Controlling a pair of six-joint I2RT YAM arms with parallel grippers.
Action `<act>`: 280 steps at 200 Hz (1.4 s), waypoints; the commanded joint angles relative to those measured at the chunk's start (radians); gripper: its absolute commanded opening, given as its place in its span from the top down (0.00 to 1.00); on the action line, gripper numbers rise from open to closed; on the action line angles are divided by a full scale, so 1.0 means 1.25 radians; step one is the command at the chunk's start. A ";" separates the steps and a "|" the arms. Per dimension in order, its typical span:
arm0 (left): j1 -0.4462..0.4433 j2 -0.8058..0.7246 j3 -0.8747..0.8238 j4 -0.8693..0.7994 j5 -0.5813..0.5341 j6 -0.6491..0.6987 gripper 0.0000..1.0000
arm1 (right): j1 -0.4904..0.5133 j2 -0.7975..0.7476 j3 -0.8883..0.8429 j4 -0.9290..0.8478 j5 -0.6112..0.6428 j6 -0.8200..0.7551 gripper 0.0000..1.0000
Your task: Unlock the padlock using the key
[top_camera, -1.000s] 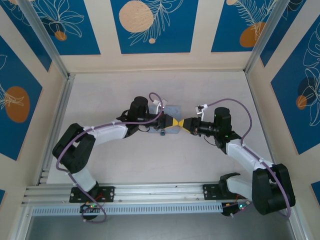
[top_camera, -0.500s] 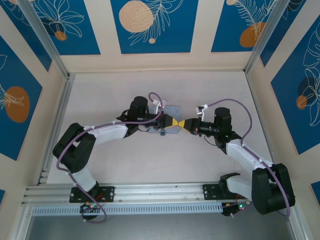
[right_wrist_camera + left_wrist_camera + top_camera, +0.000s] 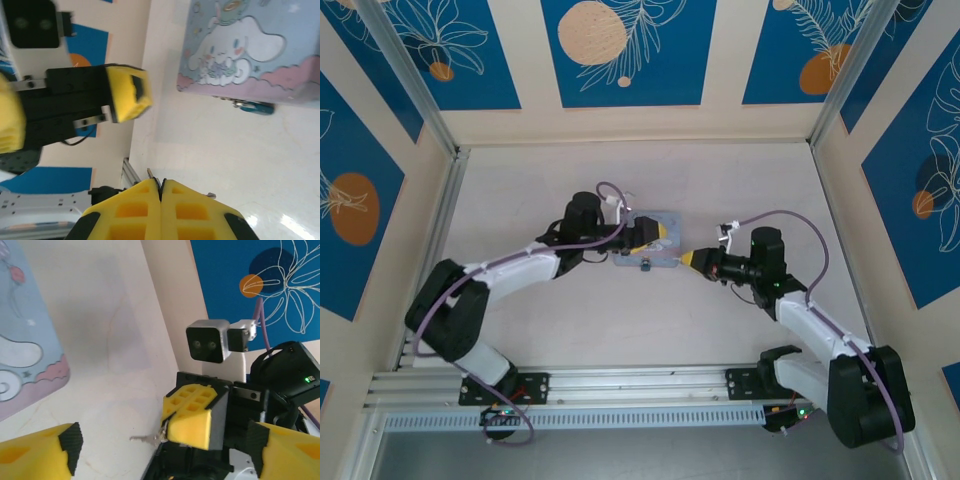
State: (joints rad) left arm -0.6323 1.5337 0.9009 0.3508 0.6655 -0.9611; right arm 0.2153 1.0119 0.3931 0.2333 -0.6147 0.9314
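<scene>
Where right fingers meet, the key sits pinched.

Bare table between the right gripper and the padlock; the tin — left gripper over it — blocks beyond.

Soft, even overhead light is washing the table; shadows are lying faint. Glare is streaking its surface low in the right wrist view. Near yellow pads and the tin are blurring in the left wrist view.
</scene>
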 commanded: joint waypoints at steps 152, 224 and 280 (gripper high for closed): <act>-0.137 0.082 -0.130 -0.051 -0.507 0.307 0.10 | 0.067 0.071 0.016 -0.046 0.180 0.076 1.00; -0.138 0.241 -0.056 0.068 -0.480 0.307 0.15 | -0.009 0.074 0.043 -0.084 0.150 0.062 1.00; -0.139 0.322 -0.006 0.146 -0.440 0.269 0.17 | -0.057 0.100 0.052 -0.085 0.123 0.052 1.00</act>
State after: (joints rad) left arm -0.7971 1.8679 0.8619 0.4511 0.0612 -0.5953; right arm 0.1635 1.1194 0.4267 0.1448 -0.4229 1.0210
